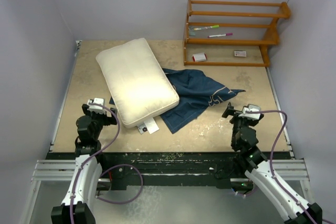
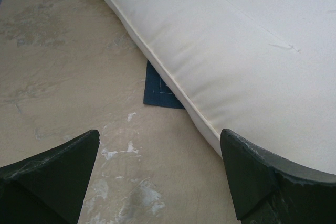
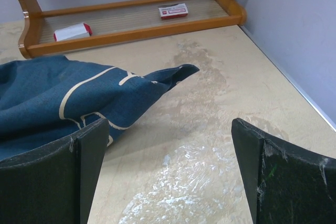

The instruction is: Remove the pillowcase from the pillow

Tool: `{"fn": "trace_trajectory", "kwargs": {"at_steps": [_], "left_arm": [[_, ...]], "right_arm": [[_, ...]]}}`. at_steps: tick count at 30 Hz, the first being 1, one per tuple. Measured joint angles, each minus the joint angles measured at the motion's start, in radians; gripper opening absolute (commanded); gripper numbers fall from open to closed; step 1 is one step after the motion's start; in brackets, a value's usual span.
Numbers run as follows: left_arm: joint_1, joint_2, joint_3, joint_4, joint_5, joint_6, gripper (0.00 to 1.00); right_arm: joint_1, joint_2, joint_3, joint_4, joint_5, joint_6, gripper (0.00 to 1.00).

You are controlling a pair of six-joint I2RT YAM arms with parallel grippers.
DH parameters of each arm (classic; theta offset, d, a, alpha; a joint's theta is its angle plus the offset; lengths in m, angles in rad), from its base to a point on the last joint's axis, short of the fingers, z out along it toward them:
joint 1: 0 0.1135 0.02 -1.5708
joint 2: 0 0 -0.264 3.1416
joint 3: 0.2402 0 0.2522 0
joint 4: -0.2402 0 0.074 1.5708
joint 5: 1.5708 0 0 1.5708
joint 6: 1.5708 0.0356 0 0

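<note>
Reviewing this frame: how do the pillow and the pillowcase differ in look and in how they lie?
The pillow is plain cream and plump, keeping a full rectangular shape; the pillowcase is dark navy with pale line markings, limp and wrinkled. The pillow lies bare on top, overlapping the pillowcase's edge, while the pillowcase spreads flat on the table to its right, one corner peeking out on its left. Both rest on the table, neither held by a gripper.

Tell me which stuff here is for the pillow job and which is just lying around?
For the job:
pillow
pillowcase
left gripper, open
right gripper, open

Just lying around:
wooden shelf
two markers
two small boxes on the bottom shelf
</note>
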Motion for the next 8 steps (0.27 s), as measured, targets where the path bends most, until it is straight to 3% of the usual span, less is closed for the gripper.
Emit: {"fn": "trace_trajectory", "kwargs": {"at_steps": [8], "left_arm": [[0.0,0.008,0.0,0.0,0.0,0.0,0.99]], "right_arm": [[0.0,0.001,0.0,0.0,0.0,0.0,1.0]]}}
